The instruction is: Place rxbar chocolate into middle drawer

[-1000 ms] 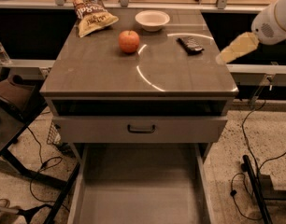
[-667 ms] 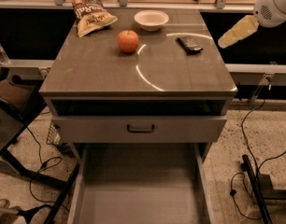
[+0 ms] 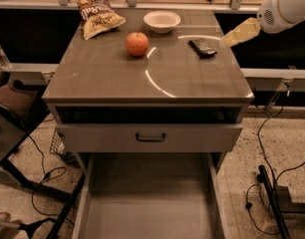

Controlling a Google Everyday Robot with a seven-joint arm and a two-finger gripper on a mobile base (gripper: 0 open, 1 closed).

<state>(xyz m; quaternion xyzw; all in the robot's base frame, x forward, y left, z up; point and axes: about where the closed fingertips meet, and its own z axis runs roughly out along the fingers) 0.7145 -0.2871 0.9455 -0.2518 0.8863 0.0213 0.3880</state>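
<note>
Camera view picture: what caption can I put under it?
The gripper hovers right of the rxbar chocolate on the table, middle drawer open below.

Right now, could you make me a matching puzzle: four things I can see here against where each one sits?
Things:
1 apple
2 white bowl
3 rxbar chocolate
4 middle drawer

Places:
a pulled open, low, below the tabletop
b back of the tabletop, near the middle
c right rear of the tabletop, just left of the hovering gripper
d tabletop, in front of the white bowl and a little to its left

Pairs: 1-d, 2-b, 3-c, 4-a
</note>
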